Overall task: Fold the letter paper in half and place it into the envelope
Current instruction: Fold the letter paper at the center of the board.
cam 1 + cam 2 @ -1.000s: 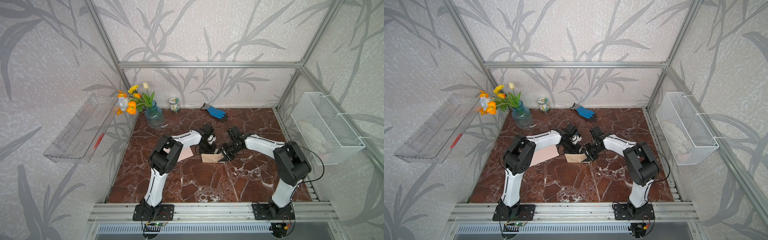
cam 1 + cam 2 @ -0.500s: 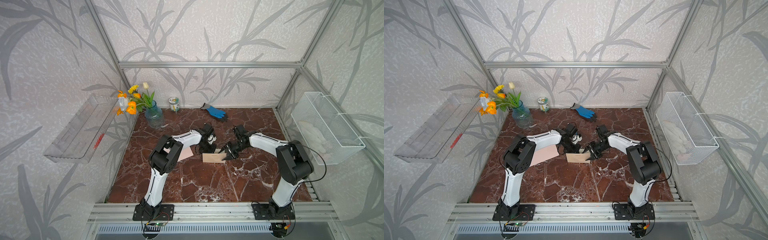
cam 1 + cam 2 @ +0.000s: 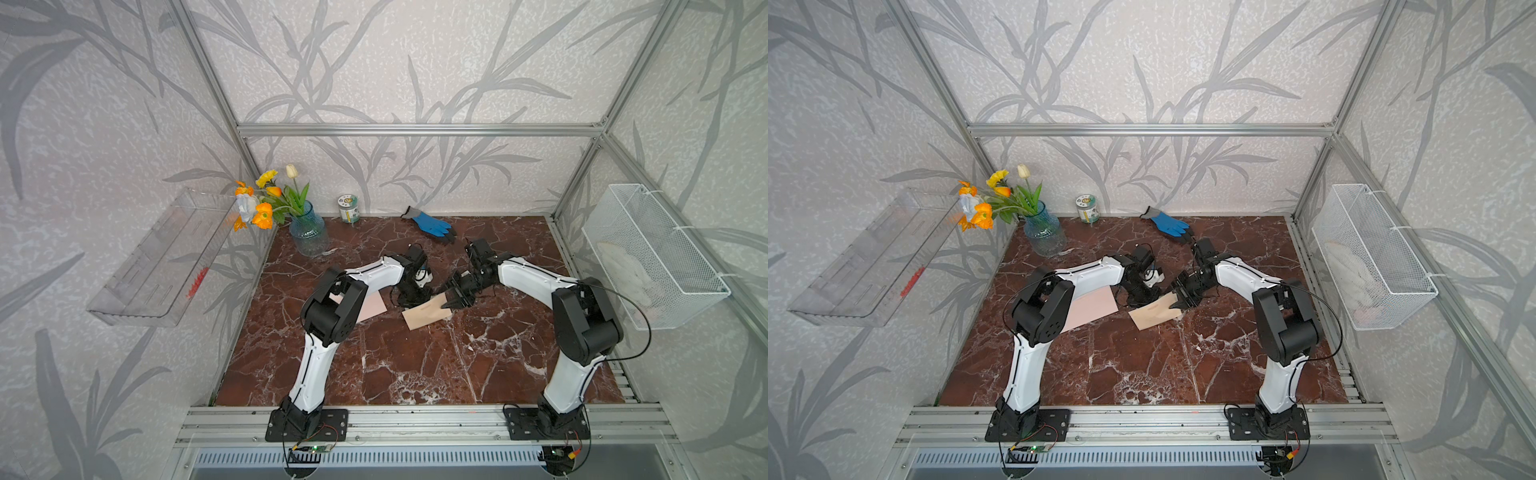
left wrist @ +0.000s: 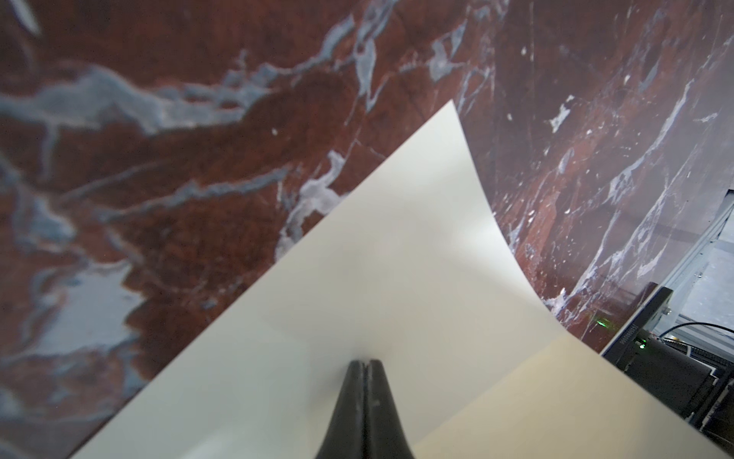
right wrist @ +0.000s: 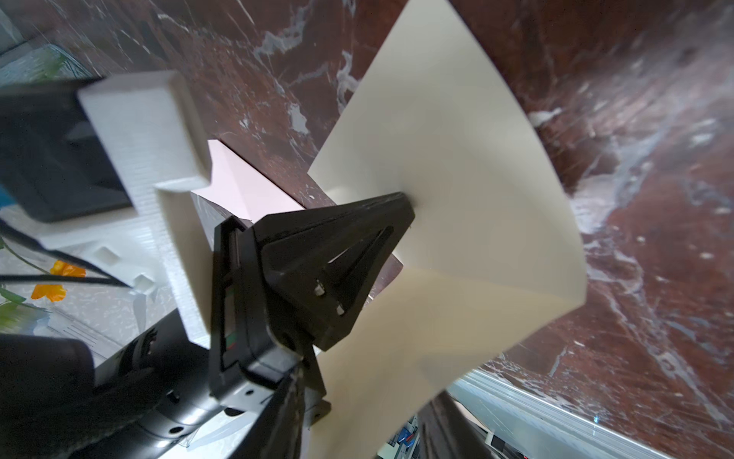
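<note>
The cream letter paper lies bent near the table's middle, one part curling up. My left gripper is shut, its tips pinching the letter paper. In the right wrist view its black finger meets the sheet. My right gripper sits at the sheet's right end, open, with the paper passing between its spread fingers. The pale pink envelope lies flat to the left, partly under my left arm.
At the back stand a blue glass vase of flowers and a small jar, with a blue glove lying near them. A clear shelf hangs on the left wall and a white wire basket on the right wall.
My right gripper has opened its jaws and risen a little. The left gripper has stayed shut on the paper, whose right end has swung toward the back.
</note>
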Tool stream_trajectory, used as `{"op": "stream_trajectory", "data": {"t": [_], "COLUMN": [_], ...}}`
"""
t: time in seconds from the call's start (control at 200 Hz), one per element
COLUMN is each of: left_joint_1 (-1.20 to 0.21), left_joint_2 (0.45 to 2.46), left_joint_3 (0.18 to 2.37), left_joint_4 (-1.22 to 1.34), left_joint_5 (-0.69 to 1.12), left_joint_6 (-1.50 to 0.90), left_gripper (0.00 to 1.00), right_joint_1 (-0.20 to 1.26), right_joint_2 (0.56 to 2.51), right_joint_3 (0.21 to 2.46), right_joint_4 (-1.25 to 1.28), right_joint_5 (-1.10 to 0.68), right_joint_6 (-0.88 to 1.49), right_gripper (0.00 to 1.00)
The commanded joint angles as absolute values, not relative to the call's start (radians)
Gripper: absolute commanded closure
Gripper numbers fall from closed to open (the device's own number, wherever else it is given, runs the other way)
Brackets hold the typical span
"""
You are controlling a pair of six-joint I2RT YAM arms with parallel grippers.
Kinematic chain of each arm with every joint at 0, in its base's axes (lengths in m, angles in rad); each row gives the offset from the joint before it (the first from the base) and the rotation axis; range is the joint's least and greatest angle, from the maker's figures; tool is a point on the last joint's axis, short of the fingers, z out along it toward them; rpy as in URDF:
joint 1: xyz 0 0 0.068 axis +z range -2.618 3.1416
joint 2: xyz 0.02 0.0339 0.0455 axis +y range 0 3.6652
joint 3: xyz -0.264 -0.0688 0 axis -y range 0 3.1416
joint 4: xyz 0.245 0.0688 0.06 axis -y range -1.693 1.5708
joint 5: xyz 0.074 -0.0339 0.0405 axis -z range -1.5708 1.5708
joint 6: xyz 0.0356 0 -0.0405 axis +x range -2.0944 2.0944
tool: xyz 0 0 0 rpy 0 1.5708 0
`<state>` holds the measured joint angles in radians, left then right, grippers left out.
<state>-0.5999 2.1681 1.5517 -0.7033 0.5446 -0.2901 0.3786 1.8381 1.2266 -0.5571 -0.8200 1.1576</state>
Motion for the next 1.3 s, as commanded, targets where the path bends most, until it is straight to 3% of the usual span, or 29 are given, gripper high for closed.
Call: {"op": "stream_trajectory", "data": {"t": [0.0, 0.24, 0.65, 1.005, 1.165, 1.295], "left_joint_1": [-0.593, -0.593, -0.595, -0.597, -0.595, -0.593], "left_joint_2": [2.252, 2.249, 2.225, 2.226, 2.233, 2.24], "left_joint_3": [1.516, 1.512, 1.488, 1.482, 1.487, 1.499], "left_joint_4": [-0.827, -0.834, -0.851, -0.847, -0.845, -0.851], "left_joint_5": [0.475, 0.482, 0.471, 0.465, 0.458, 0.453], "left_joint_6": [-0.3, -0.306, -0.295, -0.308, -0.32, -0.324], "left_gripper": [1.0, 1.0, 1.0, 1.0, 1.0, 0.98], "right_joint_1": [0.378, 0.375, 0.34, 0.334, 0.331, 0.324], "right_joint_2": [1.84, 1.829, 1.915, 1.979, 1.948, 1.906], "right_joint_3": [1.189, 1.096, 1.061, 1.098, 1.116, 1.128], "right_joint_4": [-0.538, -0.434, -0.229, -0.28, -0.388, -0.499], "right_joint_5": [-0.835, -0.823, -0.914, -0.976, -0.997, -1.006], "right_joint_6": [1.14, 1.172, 1.334, 1.363, 1.292, 1.226], "right_gripper": [0.5, 0.46, 0.51, 0.58, 0.5, 0.49]}}
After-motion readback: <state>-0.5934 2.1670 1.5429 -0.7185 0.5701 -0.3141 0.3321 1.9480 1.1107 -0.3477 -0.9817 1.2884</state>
